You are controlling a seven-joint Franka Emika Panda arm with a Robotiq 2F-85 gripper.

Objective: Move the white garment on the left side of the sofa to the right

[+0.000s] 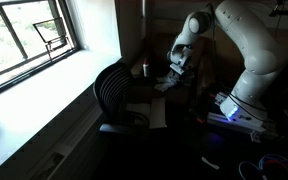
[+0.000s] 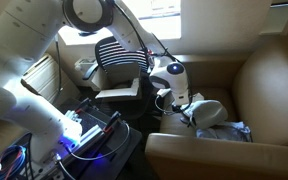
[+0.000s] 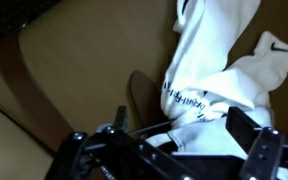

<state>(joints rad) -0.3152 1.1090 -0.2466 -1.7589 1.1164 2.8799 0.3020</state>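
Observation:
The white garment (image 3: 214, 60), with dark printed lettering, lies bunched on the tan leather sofa (image 3: 64, 70). In the wrist view my gripper (image 3: 184, 135) is right over it. The two dark fingers stand wide apart with a fold of the white cloth between them. In an exterior view the gripper (image 2: 184, 104) is low over the sofa seat, with the white garment (image 2: 210, 108) just beside it. In an exterior view the gripper (image 1: 174, 72) shows in a dark corner, and the garment can be made out just below it.
A bluish crumpled cloth (image 2: 232, 130) lies next to the white garment on the seat. The sofa back and arm (image 2: 269, 80) curve around it. A black slatted chair (image 1: 114, 90) stands by the window (image 1: 24, 35). The robot base (image 2: 79, 135) has cables around it.

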